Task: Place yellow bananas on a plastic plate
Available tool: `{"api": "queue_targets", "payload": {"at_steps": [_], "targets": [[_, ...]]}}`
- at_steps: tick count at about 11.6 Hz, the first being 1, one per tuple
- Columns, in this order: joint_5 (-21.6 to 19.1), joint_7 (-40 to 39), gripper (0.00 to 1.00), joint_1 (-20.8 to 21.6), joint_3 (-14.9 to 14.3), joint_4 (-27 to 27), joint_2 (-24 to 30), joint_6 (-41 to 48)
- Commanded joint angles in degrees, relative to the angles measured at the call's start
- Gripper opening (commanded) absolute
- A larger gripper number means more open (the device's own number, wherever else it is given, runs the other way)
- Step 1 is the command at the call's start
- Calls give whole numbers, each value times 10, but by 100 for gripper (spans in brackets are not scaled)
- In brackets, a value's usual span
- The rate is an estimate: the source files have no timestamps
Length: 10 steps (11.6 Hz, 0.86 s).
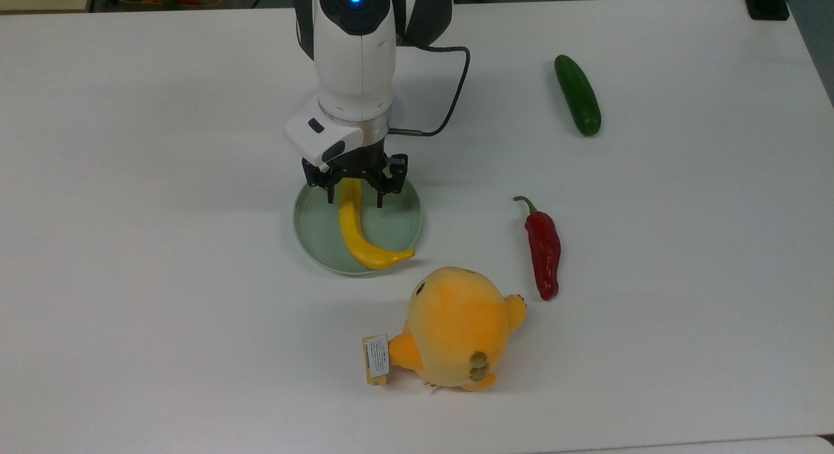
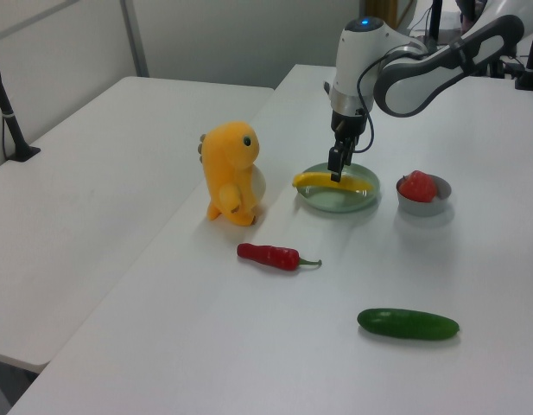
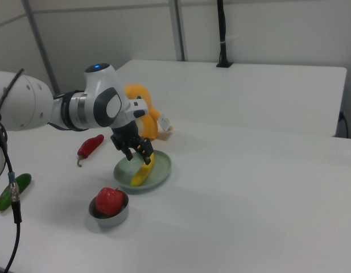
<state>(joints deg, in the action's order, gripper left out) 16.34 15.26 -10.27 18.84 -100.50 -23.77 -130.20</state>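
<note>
We see the yellow banana [image 1: 360, 232] lying in the mint plate [image 1: 397, 229], tip over its 5 o'clock rim. The gripper [image 1: 355, 192] straddles it, fingers spread, holding nothing. The grey bowl [image 3: 108, 216] holds a red apple [image 3: 108, 201].

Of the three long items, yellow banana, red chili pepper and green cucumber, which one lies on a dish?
The curved yellow banana: it lies across the pale green plate, while the red chili pepper and green cucumber rest on the bare white table.

The arm reaches in from the top view's upper edge, wrist pointing straight down, blue light glowing on top. The tool [image 1: 355, 195] hangs low, its two black fingers [image 1: 330, 193] spread wide apart, gripping nothing.
</note>
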Motion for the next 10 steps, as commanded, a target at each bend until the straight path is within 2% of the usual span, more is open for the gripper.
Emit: {"api": "queue_targets", "payload": {"at_steps": [1,5,6,7,8,10], "targets": [[3,12,100,0,1,-2,6,23],[-10,14,100,-4,1,0,71,121],[-35,14,100,-6,0,0,94,136],[-84,14,100,-10,-9,-1,118,137],[-123,14,100,-8,-28,-1,142,138],[-147,14,100,3,-56,-13,188,149]]}}
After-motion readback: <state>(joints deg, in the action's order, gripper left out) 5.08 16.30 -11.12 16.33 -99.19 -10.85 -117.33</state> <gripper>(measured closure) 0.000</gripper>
